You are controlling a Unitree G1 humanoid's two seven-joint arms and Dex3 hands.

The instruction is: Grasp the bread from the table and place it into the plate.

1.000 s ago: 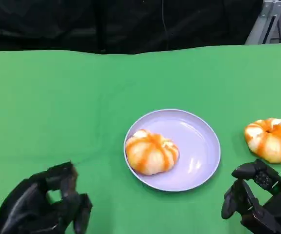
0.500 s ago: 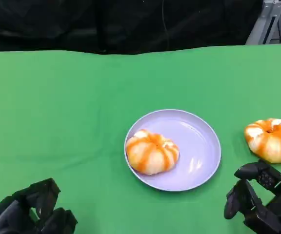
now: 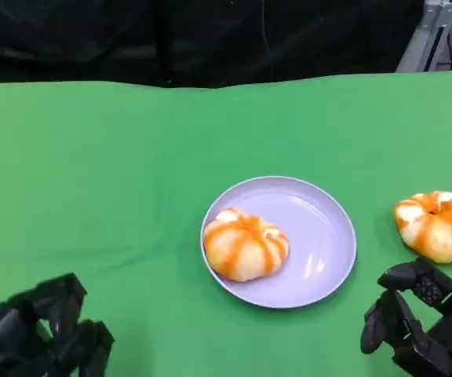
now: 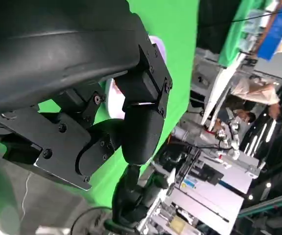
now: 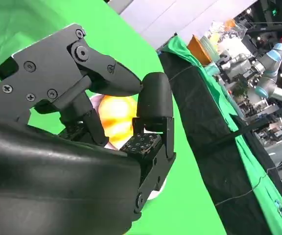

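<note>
At the lower left of the head view the left hand (image 3: pixel 41 338) sits low over the green table (image 3: pixel 92 181), its fingers curled in with nothing between them; the left wrist view shows the same black fingers (image 4: pixel 141 132) folded close with no bread among them. Toward the centre lies the lilac plate (image 3: pixel 324 216), and on its left half rests one bun (image 3: pixel 245 243), orange-striped and sitting fully inside the rim, so this part of the job looks done. Further right, near the right edge of the frame, a second bun (image 3: pixel 438 225) lies on the cloth, well clear of the plate and not yet picked up. Just below it, at the lower right corner, the right hand (image 3: pixel 418 322) hovers near this bun without touching it; its fingers are nearly closed and hold nothing. In the right wrist view the fingertips meet with the orange of the bun (image 5: pixel 117 120) on the plate glimpsed beyond them, not between them. As I judge it, the task is about halfway: one bun is placed, and what remains is for the right hand to reach up to the second bun, close on it, carry it left and set it on the free right half of the plate.
</note>
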